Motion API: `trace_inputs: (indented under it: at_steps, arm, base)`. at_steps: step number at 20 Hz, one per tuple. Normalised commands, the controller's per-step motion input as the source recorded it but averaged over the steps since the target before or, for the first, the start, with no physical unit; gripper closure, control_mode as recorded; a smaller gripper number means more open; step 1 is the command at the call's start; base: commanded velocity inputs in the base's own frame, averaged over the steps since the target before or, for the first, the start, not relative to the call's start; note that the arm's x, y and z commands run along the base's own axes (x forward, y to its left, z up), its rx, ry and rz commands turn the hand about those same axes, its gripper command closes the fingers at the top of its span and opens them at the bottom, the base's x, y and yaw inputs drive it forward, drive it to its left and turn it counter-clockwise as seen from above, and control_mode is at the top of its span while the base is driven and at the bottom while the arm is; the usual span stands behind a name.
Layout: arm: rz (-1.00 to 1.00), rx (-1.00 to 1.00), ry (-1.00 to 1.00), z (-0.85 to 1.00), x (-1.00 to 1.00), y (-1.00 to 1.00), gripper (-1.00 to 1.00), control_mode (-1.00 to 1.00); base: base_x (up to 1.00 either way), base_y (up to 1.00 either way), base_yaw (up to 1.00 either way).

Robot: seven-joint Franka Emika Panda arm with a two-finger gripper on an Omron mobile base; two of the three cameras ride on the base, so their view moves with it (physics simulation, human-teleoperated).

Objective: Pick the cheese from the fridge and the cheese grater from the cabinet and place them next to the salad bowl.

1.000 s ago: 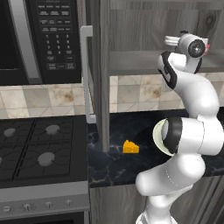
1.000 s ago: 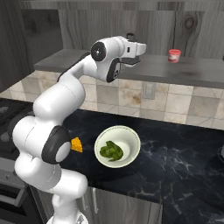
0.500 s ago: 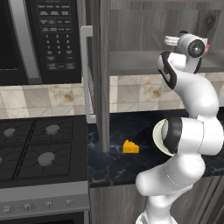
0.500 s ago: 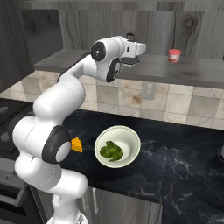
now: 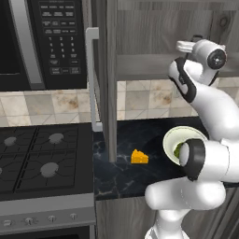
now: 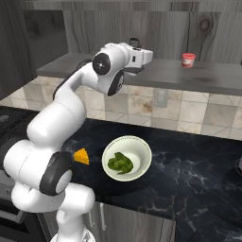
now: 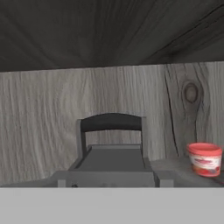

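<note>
The arm has shifted slightly over the last second: cheese and bowl sit where they were, but the gripper has moved a little at the shelf.

Nearest the base, the arm rises from a bent elbow, its forearm climbing steeply over the counter [image 6: 198, 156], and the wrist turns level so the hand points into the open cabinet [image 5: 158, 28]. The gripper [image 6: 136, 43] is at the front edge of the cabinet shelf [image 6: 189, 75], with the cabinet door [image 5: 111, 79] swung open beside the microwave [image 5: 44, 42].

On the dark counter below, the cheese [image 5: 139, 157] lies to the left of the bowl [image 6: 127, 158], near it but apart; from the right base view the wedge [image 6: 81, 156] peeks out beside the arm's lower link. The bowl holds something green.

Up at the shelf, the grater [image 7: 113, 148] is upright in the gripper's hold, its dark arched handle on top, in front of the cabinet's back wall. The gripper's tips are mostly hidden at the bottom of the hand view, but the jaws are closed on the grater. A red-and-white cup [image 7: 205, 159] stands further right along the shelf, well apart from the grater.
</note>
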Motion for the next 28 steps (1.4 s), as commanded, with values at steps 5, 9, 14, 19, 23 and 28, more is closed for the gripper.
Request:
trace_inputs:
  at_steps: [5,9,14,19,23,28]
  arm:
    - [0.03,-0.01,-0.01,0.08,-0.95,-0.02,1.00,-1.00]
    - [0.01,-0.01,0.00,0.23,-0.90,-0.13,1.00,-1.00]
    - [0.08,-0.09,0.00,0.04,-0.89,-0.18,1.00,-1.00]
    - [0.21,-0.14,0.01,-0.16,-0.67,-0.22,1.00,-1.00]
    - [0.25,-0.07,0.00,-0.43,-0.53,-0.43,1.00,-1.00]
    - [0.20,-0.02,0.00,-0.62,-0.33,-0.47,1.00,-1.00]
  base:
    - [0.00,0.00,0.00]
    - [0.00,0.00,0.00]
    - [0.00,0.00,0.00]
    - [0.00,0.00,0.00]
    - [0.00,0.00,0.00]
    - [0.00,0.00,0.00]
